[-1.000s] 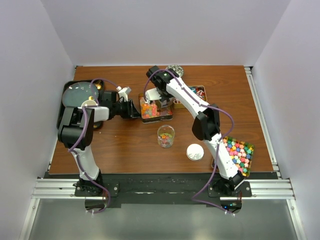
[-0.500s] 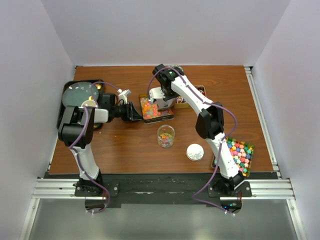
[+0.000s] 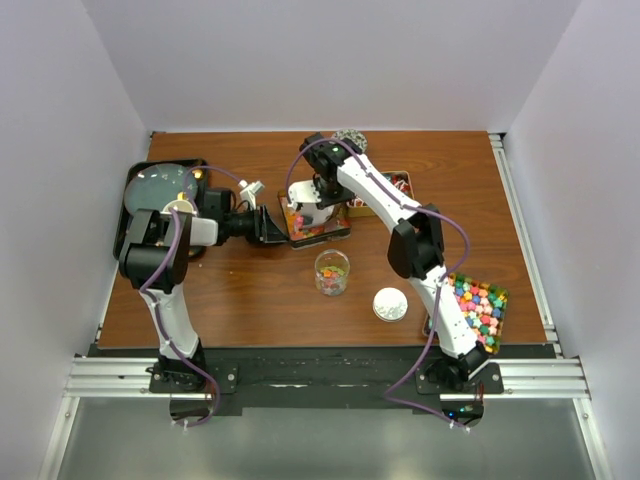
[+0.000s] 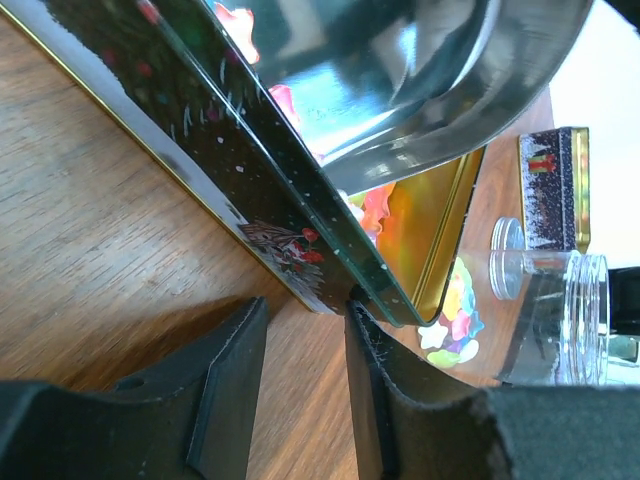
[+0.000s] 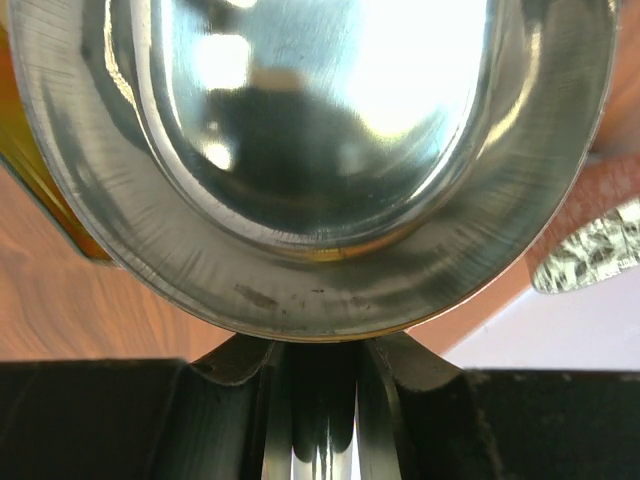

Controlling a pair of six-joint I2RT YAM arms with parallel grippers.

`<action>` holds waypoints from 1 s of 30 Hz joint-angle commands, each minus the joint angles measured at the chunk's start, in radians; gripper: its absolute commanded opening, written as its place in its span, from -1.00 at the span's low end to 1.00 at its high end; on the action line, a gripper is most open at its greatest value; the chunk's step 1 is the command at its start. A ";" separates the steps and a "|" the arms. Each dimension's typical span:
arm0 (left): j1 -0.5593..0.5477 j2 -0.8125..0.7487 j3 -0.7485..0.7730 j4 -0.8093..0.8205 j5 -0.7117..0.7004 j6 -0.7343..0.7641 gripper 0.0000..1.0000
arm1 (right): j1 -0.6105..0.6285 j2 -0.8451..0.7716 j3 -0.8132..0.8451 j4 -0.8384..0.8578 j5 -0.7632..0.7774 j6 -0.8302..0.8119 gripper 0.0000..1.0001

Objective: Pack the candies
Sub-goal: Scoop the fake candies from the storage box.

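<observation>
Orange-red-yellow gummies [image 3: 301,220] lie in an open dark tin [image 3: 335,235]. My right gripper [image 3: 320,192] is shut on the handle of a shiny metal scoop [image 5: 320,150], whose bowl is down in the tin over the gummies. My left gripper [image 3: 268,226] is open at the tin's left corner. In the left wrist view the fingertips [image 4: 355,315] touch that corner [image 4: 300,260], with bare wood in the gap. A clear jar [image 3: 332,272] holds some mixed candies. Cube-like candies [image 3: 478,305] fill a tray at the right. Wrapped pieces [image 3: 397,184] sit in a second tin.
A white lid [image 3: 390,304] lies right of the jar. A black tray with a round glass lid [image 3: 160,188] is at the far left. A foil-patterned object [image 3: 350,138] sits at the back. The jar also shows in the left wrist view [image 4: 560,320].
My right gripper has swung the scoop back to the left and down into the tin. My left gripper has edged right against the tin's corner.
</observation>
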 commanded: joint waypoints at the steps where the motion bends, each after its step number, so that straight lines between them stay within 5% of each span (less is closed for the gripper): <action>1: -0.030 0.043 0.014 0.012 0.020 -0.009 -0.14 | 0.033 0.112 -0.026 -0.306 -0.041 0.027 -1.00; 13: -0.013 0.060 0.037 -0.034 0.016 0.023 -0.10 | 0.027 0.140 -0.031 -0.205 -0.216 0.312 -1.00; 18: 0.021 0.029 0.074 -0.191 -0.012 0.131 0.00 | 0.023 0.076 -0.122 -0.083 -0.424 0.427 -1.00; 24: 0.064 -0.044 0.145 -0.458 -0.070 0.300 0.18 | 0.023 -0.016 -0.287 0.092 -0.500 0.489 -1.00; 30: 0.082 -0.130 0.163 -0.610 -0.095 0.402 0.24 | 0.027 0.034 -0.220 0.100 -0.509 0.604 -1.00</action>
